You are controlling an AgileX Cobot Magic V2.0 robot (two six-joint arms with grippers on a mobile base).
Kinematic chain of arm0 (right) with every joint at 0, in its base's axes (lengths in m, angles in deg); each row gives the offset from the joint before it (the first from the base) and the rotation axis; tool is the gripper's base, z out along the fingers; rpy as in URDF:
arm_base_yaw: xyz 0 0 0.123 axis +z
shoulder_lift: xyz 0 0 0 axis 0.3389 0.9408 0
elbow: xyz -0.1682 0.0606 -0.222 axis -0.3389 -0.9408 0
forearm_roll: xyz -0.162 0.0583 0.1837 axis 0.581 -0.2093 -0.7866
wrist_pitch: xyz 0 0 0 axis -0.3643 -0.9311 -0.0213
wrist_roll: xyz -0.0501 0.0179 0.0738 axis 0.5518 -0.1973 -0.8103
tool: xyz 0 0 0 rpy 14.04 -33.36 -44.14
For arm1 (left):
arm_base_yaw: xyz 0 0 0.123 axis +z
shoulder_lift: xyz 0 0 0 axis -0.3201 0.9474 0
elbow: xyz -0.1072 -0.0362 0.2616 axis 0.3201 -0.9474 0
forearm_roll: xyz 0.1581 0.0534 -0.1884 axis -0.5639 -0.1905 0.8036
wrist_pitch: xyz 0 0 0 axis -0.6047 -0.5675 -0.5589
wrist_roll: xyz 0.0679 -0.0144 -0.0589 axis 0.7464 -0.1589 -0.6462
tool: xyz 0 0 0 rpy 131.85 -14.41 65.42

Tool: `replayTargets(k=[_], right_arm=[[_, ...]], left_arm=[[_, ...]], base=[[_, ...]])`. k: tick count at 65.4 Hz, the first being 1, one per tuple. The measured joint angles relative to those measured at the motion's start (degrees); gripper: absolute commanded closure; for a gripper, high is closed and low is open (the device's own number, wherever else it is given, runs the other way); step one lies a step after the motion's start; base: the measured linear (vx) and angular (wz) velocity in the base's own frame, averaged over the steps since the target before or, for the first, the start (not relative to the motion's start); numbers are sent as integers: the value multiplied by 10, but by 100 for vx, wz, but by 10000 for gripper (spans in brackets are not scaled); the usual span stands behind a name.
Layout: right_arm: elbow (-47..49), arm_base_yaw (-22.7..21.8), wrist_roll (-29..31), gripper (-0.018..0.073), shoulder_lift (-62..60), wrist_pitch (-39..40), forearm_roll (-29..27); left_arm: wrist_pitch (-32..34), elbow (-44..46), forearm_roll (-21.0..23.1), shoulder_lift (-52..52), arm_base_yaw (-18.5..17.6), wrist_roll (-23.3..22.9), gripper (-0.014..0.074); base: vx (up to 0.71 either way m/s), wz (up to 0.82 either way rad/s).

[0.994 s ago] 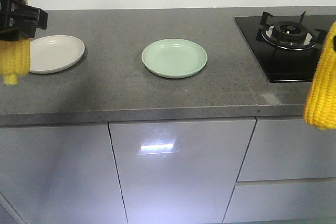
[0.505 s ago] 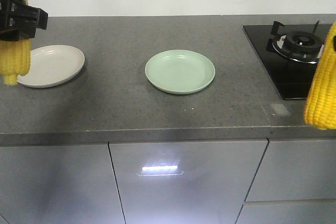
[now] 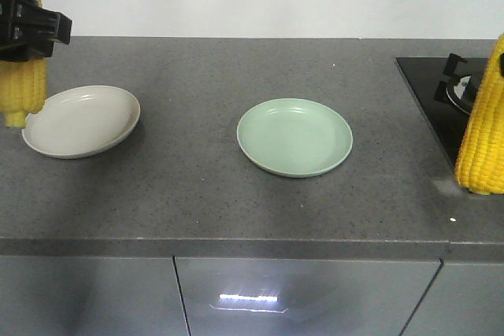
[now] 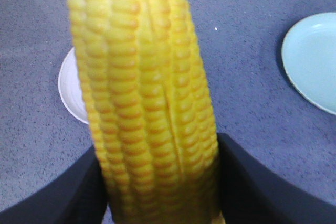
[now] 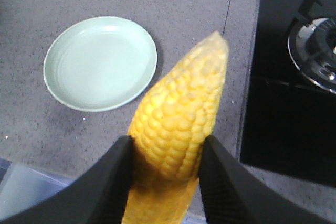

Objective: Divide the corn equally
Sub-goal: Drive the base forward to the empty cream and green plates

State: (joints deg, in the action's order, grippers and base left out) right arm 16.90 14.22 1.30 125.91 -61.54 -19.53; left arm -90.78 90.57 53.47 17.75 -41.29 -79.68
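Each gripper holds one cob of yellow corn. At the front view's left edge the left gripper (image 3: 27, 33) is shut on a cob (image 3: 20, 88) that hangs upright beside the white plate (image 3: 83, 121). In the left wrist view that cob (image 4: 147, 98) fills the middle between the black fingers (image 4: 247, 182). The right gripper (image 5: 165, 153) is shut on a second cob (image 5: 181, 114), tip pointing away over the counter, between the green plate (image 5: 100, 61) and the stove. That cob (image 3: 484, 131) shows at the front view's right edge. Both plates are bare.
A black gas hob (image 3: 449, 92) with a burner (image 5: 317, 51) lies at the counter's right end. The grey counter (image 3: 197, 186) ends at a front edge above glossy cabinet doors (image 3: 299, 304). A white wall runs behind.
The whole scene has slid down and right in the front view: the camera has come closer to the counter. Both cobs stay held at the frame's edges.
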Motion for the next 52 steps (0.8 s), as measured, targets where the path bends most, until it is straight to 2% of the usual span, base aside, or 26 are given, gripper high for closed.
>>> replayTargets(k=[52], right_arm=[[0, 0, 0, 366, 0, 0, 0]], left_arm=[[0, 0, 0, 0, 0, 0, 593]], base=[[15, 7]])
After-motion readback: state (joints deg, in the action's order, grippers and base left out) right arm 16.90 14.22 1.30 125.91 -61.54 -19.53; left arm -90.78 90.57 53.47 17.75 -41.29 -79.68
